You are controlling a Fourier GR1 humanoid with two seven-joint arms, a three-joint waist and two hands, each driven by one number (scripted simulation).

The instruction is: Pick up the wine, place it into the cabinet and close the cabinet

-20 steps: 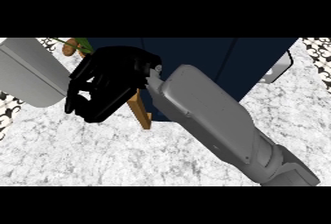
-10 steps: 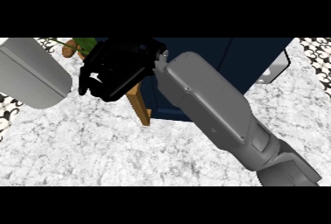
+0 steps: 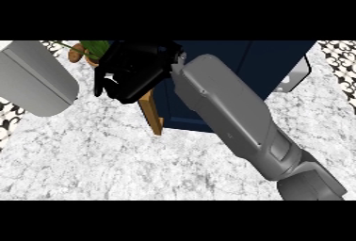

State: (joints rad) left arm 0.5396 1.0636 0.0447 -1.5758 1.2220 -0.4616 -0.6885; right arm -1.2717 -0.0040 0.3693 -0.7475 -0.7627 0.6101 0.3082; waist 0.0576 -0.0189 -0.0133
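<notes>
You could not see the wine, and the right hand (image 3: pixel 132 70) hid part of the cabinet (image 3: pixel 230 56).

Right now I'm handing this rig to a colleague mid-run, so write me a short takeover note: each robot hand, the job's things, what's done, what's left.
Right robot hand: reached across to the edge of the cabinet door, fingers curled; whether it holds anything cannot be told.
Left robot hand: not in view.
Cabinet: dark blue, at the back of the marble counter, door ajar.
Wine: not visible, so placement cannot be confirmed.
Left: check the wine is inside, shut the door.
</notes>
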